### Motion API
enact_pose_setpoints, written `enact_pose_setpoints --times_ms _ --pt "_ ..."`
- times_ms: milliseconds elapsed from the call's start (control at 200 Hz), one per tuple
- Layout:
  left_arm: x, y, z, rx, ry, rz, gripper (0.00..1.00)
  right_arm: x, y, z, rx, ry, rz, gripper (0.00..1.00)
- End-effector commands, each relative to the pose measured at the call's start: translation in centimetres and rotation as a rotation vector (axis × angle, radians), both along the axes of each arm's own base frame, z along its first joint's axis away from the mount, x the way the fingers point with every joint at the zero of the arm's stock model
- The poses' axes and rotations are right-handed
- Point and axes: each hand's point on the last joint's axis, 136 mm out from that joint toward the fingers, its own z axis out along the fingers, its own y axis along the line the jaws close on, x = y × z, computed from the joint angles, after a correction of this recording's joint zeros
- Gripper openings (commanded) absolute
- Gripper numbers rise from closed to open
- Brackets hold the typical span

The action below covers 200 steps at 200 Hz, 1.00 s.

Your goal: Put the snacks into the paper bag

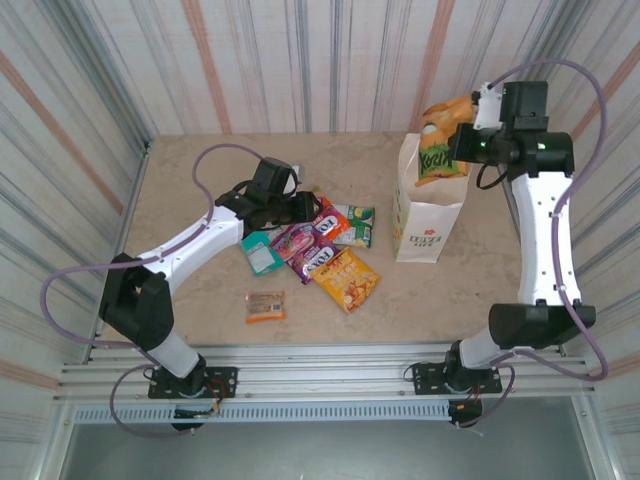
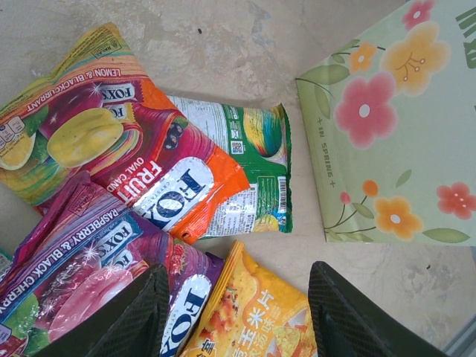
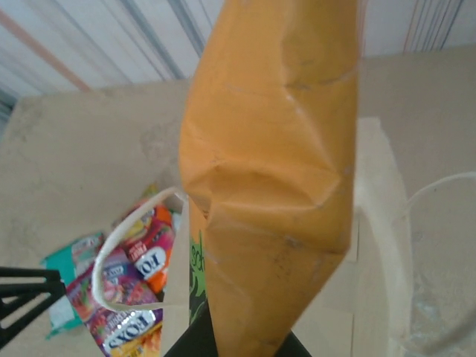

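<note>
Orange packet [image 1: 440, 150] [image 1: 463, 110] clamped in right pincer; over paper bag [image 1: 425, 225].

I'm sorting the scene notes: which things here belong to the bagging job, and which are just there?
Belongs: paper bag; orange packet, held by the right gripper; teal packet; purple packet; red-orange packet; green packet; yellow chips packet; small bar; left gripper, open above them.
Just there: table; striped walls; metal rail.

beige table [image 1: 440, 300]: snacks [image 1: 318, 245], paper bag [image 1: 425, 225] (upright)
</note>
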Motion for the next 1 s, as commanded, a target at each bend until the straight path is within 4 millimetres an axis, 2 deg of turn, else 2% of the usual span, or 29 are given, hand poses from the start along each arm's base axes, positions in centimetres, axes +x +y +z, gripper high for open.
enact_pose_setpoints --times_ms 0,331,496,701,772,852,997 --pt "-0.2 0.7 -0.3 0.031 0.000 0.001 0.54 -0.2 -0.2 -1.7 -0.061 0.060 0.015 0.01" --pt "-0.2 0.9 -0.6 0.039 0.006 0.005 0.54 -0.4 1.0 -5.3 -0.095 0.202 0.057 0.01" --pt "-0.2 1.0 -0.8 0.041 0.008 0.007 0.54 -0.8 1.3 -6.4 -0.103 0.265 0.060 0.01" --pt "-0.3 1.2 -1.0 0.042 0.017 0.010 0.54 -0.1 1.7 -7.6 -0.090 0.302 0.061 0.05" --pt "-0.3 1.4 -1.1 0.037 0.027 0.012 0.54 0.1 2.1 -7.7 -0.087 0.307 0.069 0.09" --pt "-0.2 1.8 -1.1 0.029 0.035 0.021 0.54 0.3 2.6 -7.3 -0.086 0.298 0.075 0.20" --pt "-0.4 2.4 -1.2 0.027 0.044 0.030 0.54 0.1 2.9 -5.4 -0.080 0.234 0.069 0.32"
